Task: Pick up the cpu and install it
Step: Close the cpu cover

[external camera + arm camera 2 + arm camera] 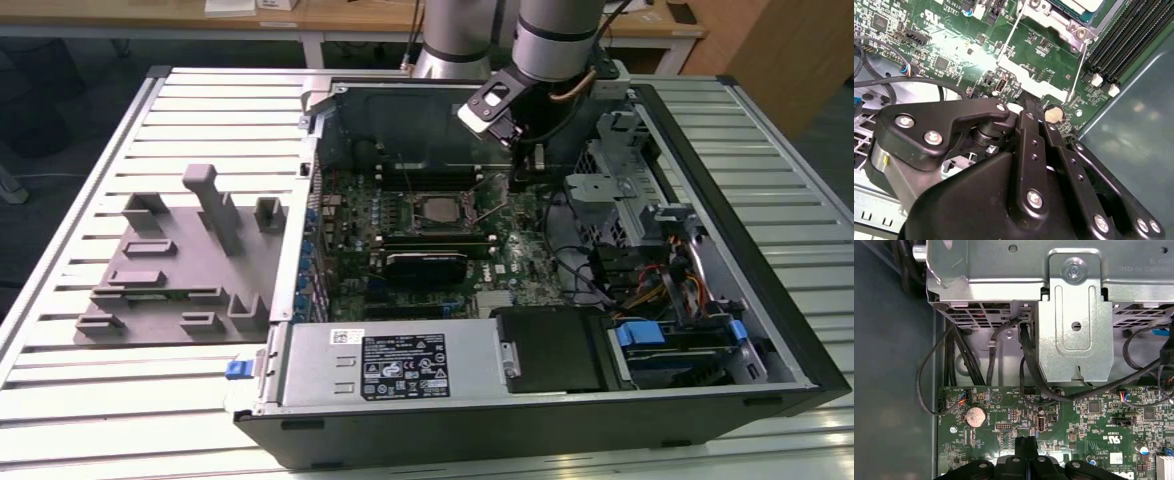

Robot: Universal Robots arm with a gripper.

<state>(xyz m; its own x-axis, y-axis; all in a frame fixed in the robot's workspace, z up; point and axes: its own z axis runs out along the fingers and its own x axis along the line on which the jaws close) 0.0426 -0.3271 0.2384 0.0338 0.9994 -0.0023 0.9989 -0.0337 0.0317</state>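
The gripper (522,172) hangs from the arm in the upper middle of the exterior view, reaching down into the open computer case (534,430). In both wrist views its two black fingers (1021,446) are pressed together, with only a thin seam between them and nothing held. Their tips sit low over the green motherboard (1079,415), near a round coin battery (975,416); whether they touch the board cannot be told.

The cpu (438,209) lies flat in its socket at the middle of the board, to the exterior view's left of the gripper and apart from it. In the second wrist view, memory slots (1124,45) run beside the socket. In the first wrist view, a metal drive cage (1074,315) stands beyond the battery, with black cables looping under it.

In the exterior view, a black finned block (427,265) sits just below the socket, and a labelled power supply (387,365) fills the left part of the case's lower edge. A grey fixture tray (174,270) rests on the slatted table (80,420) at the exterior view's left.
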